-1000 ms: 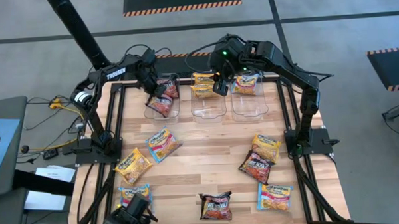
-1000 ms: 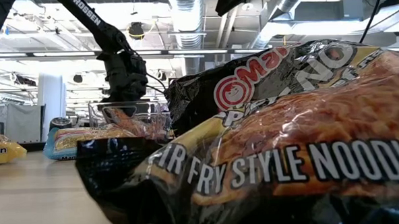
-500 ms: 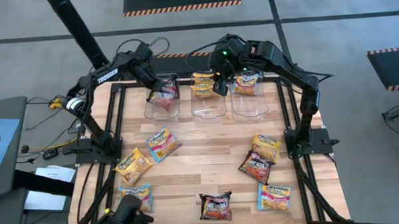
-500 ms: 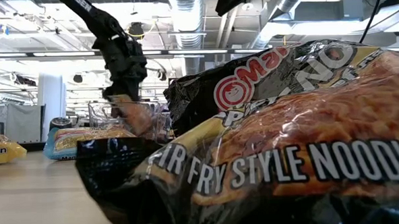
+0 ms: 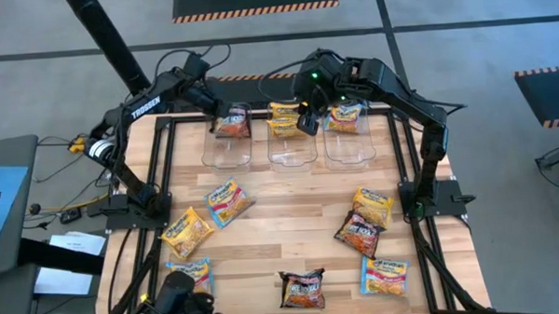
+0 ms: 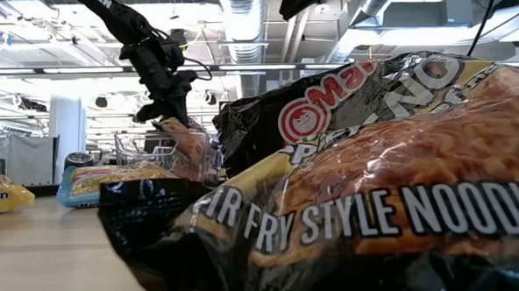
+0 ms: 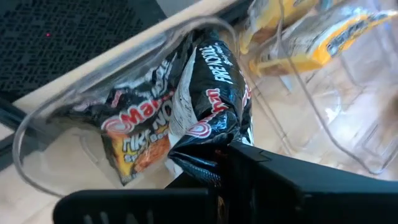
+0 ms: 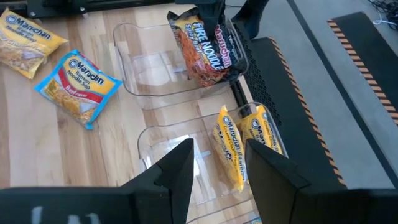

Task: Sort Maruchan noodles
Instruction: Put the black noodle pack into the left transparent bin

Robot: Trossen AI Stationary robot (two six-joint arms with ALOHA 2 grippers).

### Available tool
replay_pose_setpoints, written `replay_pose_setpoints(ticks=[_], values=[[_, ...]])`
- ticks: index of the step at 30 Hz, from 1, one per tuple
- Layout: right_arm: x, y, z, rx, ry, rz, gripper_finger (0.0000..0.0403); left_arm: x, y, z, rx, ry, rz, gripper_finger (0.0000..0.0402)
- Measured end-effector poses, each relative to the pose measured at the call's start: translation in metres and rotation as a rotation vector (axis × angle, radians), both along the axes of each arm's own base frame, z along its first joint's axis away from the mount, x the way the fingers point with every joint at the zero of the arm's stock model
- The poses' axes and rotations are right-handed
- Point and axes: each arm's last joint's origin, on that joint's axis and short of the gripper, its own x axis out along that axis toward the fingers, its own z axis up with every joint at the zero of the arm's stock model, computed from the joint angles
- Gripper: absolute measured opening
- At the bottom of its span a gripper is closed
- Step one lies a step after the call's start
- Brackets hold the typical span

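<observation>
My left gripper (image 5: pixel 215 111) is shut on a dark red-black Maruchan packet (image 5: pixel 230 125) at the far end of the left clear tub (image 5: pixel 225 151). A second dark packet (image 7: pixel 134 134) leans against that tub's far wall. My right gripper (image 8: pixel 217 168) hangs open and holds nothing above the middle tub (image 5: pixel 291 149). Two yellow packets (image 8: pixel 239 146) stand on edge in the middle tub. The right tub (image 5: pixel 348 145) holds a blue-yellow packet (image 5: pixel 345 115). Several more packets lie loose on the wooden table (image 5: pixel 291 222). My left gripper pinches the dark packet by a crumpled edge (image 7: pixel 198 152) between its two fingers. The fingers slant down from the table's far left. The packet hangs below them (image 6: pixel 182 136) inside the left tub, beside the other dark packet. Whether its lower end rests on the tub floor, I cannot tell.
Loose packets lie at the near left (image 5: pixel 187 233), (image 5: pixel 227 201), (image 5: pixel 188 270), at the near middle (image 5: pixel 303 289) and at the near right (image 5: pixel 373 206), (image 5: pixel 359 233), (image 5: pixel 386 274). In the low view a dark packet (image 6: pixel 375 175) fills the foreground. Black frame rails (image 5: pixel 163 170) edge the table.
My left gripper has risen and drawn back toward the table's far edge, tipping closer to level and staying shut. The dark packet has come up with it from the middle of the left tub to the tub's far end.
</observation>
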Motion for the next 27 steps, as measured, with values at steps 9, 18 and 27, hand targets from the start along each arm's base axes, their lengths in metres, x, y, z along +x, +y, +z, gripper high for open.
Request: replay_pose_setpoints(ticks=[9,18,27], values=[[0.002,0.004,0.000,0.000,0.000,0.012,0.0169,0.001,0.001,-0.011,-0.009,-0.044,0.065,0.0000],[0.002,0.006,0.000,0.001,0.000,0.018,0.0169,0.000,-0.008,-0.041,0.029,-0.108,0.093,0.0000],[0.002,0.006,0.000,0.001,-0.001,0.018,0.0169,-0.004,-0.016,-0.068,0.013,-0.100,0.112,0.0000]])
